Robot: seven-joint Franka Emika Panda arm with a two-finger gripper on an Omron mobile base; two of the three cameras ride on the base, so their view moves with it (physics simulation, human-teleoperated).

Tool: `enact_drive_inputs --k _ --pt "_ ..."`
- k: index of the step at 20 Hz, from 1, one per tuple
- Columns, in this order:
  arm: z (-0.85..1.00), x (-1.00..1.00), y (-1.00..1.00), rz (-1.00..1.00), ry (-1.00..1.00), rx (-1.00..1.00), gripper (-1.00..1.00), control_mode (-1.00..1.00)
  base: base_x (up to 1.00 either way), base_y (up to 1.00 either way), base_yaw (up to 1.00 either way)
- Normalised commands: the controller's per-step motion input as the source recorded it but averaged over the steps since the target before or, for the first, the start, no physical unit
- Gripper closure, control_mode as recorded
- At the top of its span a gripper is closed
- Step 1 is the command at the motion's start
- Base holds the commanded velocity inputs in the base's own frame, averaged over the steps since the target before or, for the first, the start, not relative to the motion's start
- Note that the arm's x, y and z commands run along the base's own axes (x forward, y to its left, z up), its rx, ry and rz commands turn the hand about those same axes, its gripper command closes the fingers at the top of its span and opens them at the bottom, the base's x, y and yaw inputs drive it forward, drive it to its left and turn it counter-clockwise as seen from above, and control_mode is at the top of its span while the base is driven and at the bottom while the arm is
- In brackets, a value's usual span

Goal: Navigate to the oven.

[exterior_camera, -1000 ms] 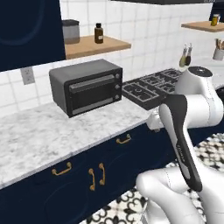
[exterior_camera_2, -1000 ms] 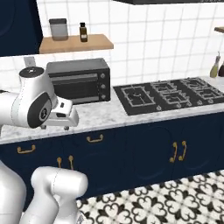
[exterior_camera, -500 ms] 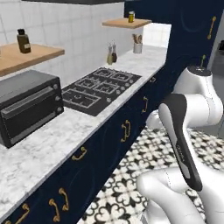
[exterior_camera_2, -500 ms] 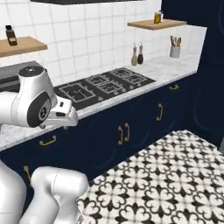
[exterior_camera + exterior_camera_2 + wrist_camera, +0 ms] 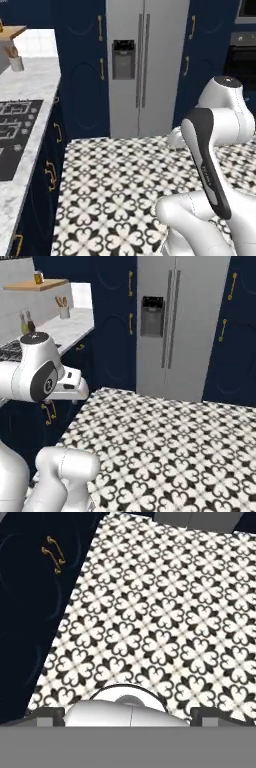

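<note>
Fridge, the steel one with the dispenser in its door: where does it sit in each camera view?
Left base view: the fridge is at top centre, between navy cabinets.
Right base view: the fridge is at the top, right of centre.
Hand view: a grey strip at the top edge is probably its base.
Shared landmark: the black-and-white patterned floor running up to its foot.

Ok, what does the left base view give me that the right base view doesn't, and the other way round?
Left base view alone: the black-glass wall oven with its grey control strip at the far right edge, and the black gas cooktop on the marble counter. Right base view alone: a pair of bottles on the counter. Both share the steel double-door fridge, navy cabinets and patterned floor.
</note>
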Motion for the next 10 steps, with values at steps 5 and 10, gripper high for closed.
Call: enact_drive_inputs --k 5,10 --pt "0.00 0.00 0.00 0.00 0.00 0.00 -1.00 1.00 0.00 0.00 -1.00" --pt "0.00 0.00 0.00 0.00 0.00 0.00 -1.00 1.00 0.04 0.03 -0.99"
